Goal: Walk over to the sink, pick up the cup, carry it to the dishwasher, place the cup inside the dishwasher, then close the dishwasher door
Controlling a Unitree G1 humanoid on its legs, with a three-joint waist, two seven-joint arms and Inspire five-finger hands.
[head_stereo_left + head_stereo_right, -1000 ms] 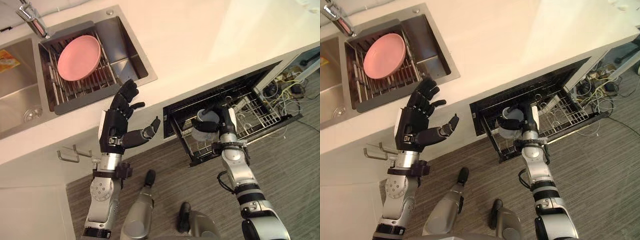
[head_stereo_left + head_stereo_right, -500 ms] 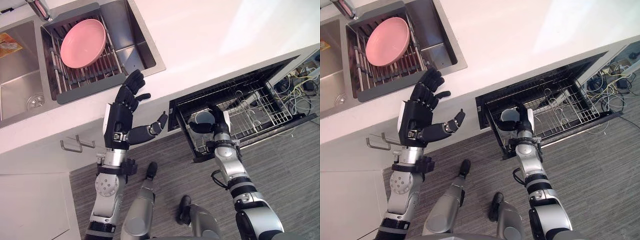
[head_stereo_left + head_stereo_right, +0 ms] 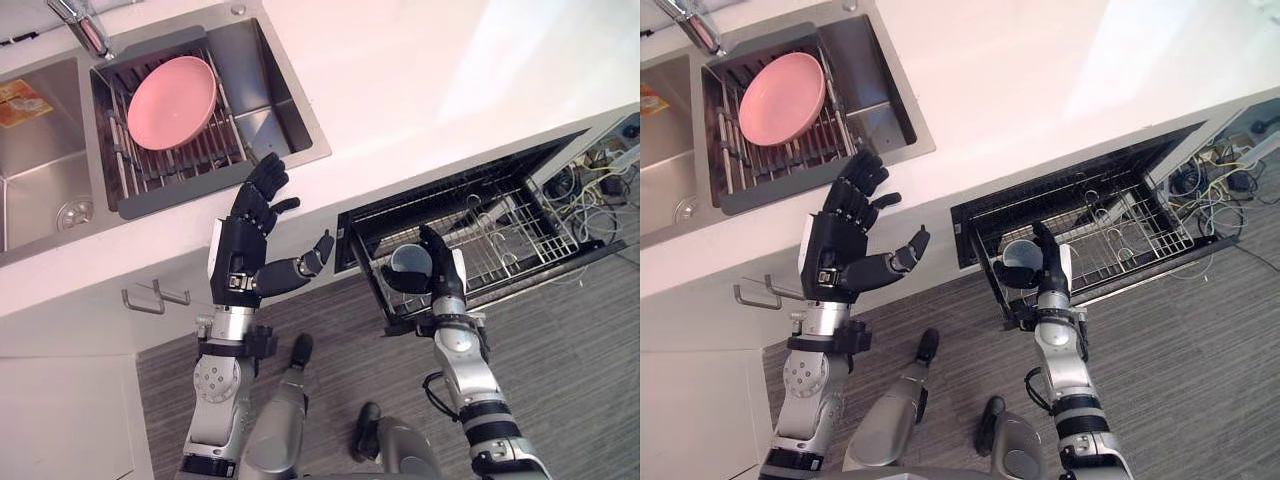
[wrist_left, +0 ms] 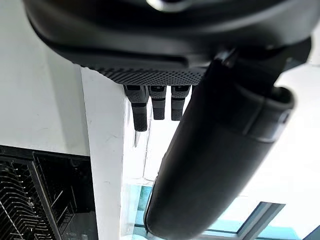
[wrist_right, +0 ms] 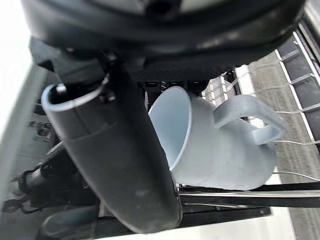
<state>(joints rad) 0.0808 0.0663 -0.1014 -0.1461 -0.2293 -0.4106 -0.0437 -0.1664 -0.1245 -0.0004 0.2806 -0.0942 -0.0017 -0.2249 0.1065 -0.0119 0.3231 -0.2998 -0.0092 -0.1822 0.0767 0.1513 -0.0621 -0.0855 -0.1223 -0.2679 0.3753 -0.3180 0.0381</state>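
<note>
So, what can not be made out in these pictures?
Where the cup meets the dishwasher rack: covered by the right hand, eye views.
Rack's rear: hidden under the counter, eye views.
Orange thing in the sink: too small, partly cut by the edge, left eye view.

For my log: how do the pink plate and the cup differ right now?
The plate is pink, wide and shallow; the cup is pale blue-grey, taller, with a handle. The plate lies in the sink rack; the cup stands upright in the dishwasher rack. Nothing touches the plate, while the right hand is right at the cup, fingers straight. Both appear to rest on wire racks.
</note>
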